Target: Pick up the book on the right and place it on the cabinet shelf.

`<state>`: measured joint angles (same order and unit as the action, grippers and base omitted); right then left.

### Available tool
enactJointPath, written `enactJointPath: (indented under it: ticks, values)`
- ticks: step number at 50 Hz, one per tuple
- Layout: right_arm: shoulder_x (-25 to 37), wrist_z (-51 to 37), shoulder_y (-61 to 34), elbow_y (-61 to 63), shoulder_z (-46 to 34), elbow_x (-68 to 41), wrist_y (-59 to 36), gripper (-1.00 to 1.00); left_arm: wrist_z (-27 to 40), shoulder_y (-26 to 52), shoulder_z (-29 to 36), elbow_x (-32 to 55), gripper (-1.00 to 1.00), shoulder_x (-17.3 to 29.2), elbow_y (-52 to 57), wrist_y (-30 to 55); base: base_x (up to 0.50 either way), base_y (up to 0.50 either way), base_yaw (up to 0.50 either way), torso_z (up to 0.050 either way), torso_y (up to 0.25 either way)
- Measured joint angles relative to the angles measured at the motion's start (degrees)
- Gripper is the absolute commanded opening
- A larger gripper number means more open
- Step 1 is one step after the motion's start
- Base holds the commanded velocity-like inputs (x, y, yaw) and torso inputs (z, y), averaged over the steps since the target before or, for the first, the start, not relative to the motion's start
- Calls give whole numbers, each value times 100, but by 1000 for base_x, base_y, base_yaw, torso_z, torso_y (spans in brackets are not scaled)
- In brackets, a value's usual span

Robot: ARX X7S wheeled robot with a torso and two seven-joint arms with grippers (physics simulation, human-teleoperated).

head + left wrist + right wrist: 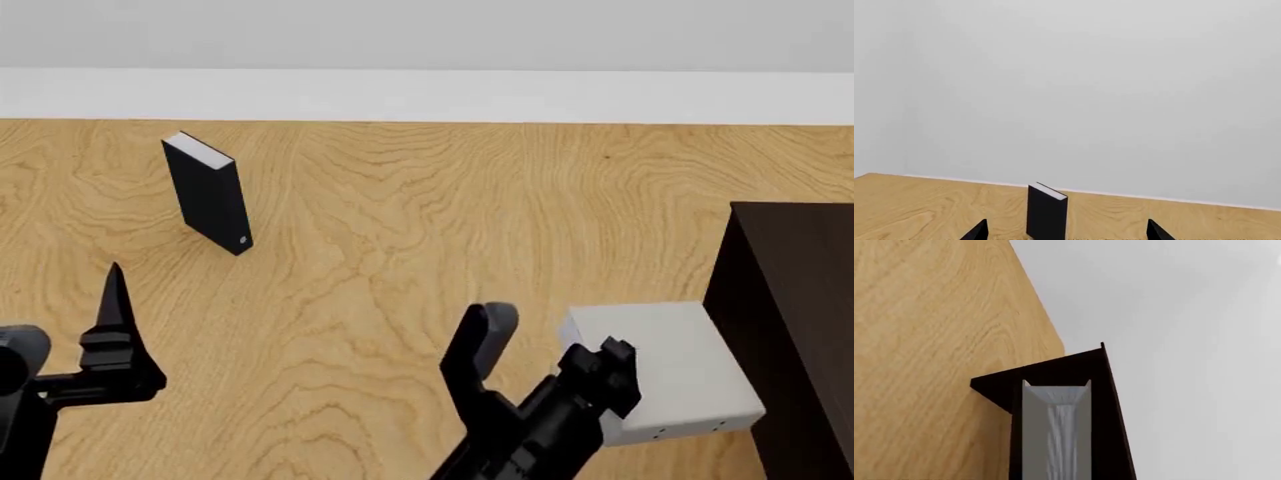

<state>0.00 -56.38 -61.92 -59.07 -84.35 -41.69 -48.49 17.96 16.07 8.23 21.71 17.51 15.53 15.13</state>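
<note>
The slim light-grey book (667, 375) with white page edges is held off the floor, cover up, two dark dots on its spine edge. My right gripper (547, 345) is shut on its left end, right beside the very dark cabinet (794, 320). In the right wrist view the book (1056, 435) shows edge-on between my jaws, with the cabinet (1054, 372) just behind it; the fingers themselves do not show there. My left gripper (114, 340) is open and empty at the lower left; its fingertips (977, 231) stand wide apart.
A black book (207, 195) stands upright on the wooden floor at the far left, straight ahead of my left gripper in the left wrist view (1047, 210). A white wall with a pale skirting (427, 95) closes off the back.
</note>
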Motion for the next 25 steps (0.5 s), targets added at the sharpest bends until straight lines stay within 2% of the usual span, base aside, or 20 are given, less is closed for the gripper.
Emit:
enactJointPath:
  ticks: [25]
  values:
    - [0, -110, 211, -178, 35, 373, 24, -100, 22, 46, 96, -21, 100, 4, -109, -40, 0, 0, 0, 0, 2]
